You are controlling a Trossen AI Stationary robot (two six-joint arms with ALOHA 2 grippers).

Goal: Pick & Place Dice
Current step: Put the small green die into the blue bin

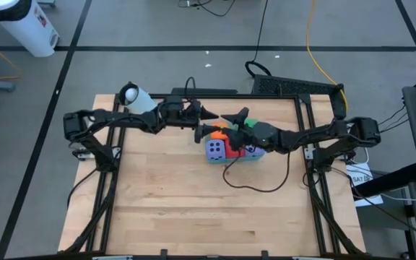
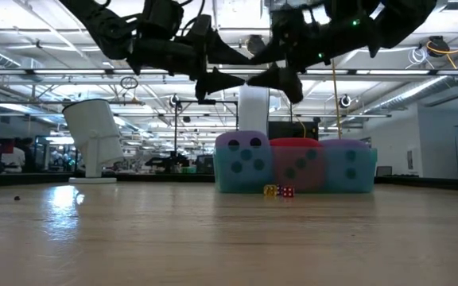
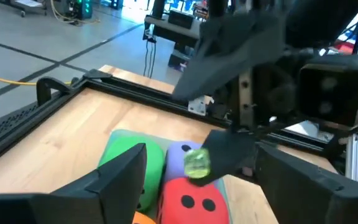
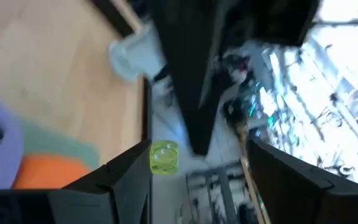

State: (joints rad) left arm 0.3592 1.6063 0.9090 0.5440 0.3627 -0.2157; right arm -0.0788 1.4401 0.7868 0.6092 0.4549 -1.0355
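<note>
Foam dice [image 1: 231, 148] clustered in a pale tray [image 2: 294, 176] at upper centre of the high view, left gripper [image 1: 206, 124] open above them, right gripper [image 1: 238, 118] spread, a tiny green die [image 4: 164, 157] seemingly against one finger.

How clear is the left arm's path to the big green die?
Probably not clear. The green die lies just ahead of the left arm's open jaws, but the right arm hangs its open jaws right over it, and the orange die sits on the near side.
</note>
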